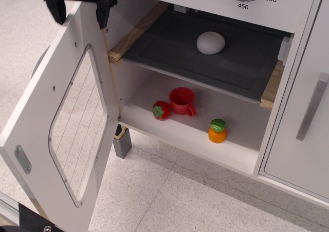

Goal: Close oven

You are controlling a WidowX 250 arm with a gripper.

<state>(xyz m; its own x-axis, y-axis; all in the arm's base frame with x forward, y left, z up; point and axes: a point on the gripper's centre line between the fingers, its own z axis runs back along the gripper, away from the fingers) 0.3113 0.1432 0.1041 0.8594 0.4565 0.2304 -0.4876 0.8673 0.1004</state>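
The white toy-kitchen oven stands with its windowed white door swung wide to the left, hinged along its right edge. On the dark grey inner shelf lies a white egg-shaped object. On the oven floor sit a red toy strawberry, a red cup and an orange toy vegetable with a green top.

The black gripper sits at the door's top edge. Its jaws are spread, one finger on each side of the panel, and appear to clamp nothing.

Risk assessment: the fingers straddle only the top corner near the hinge, so leverage is likely poor; a push could slip off the edge or stall. The contents sit well inside, so fouling the closing door looks unlikely.
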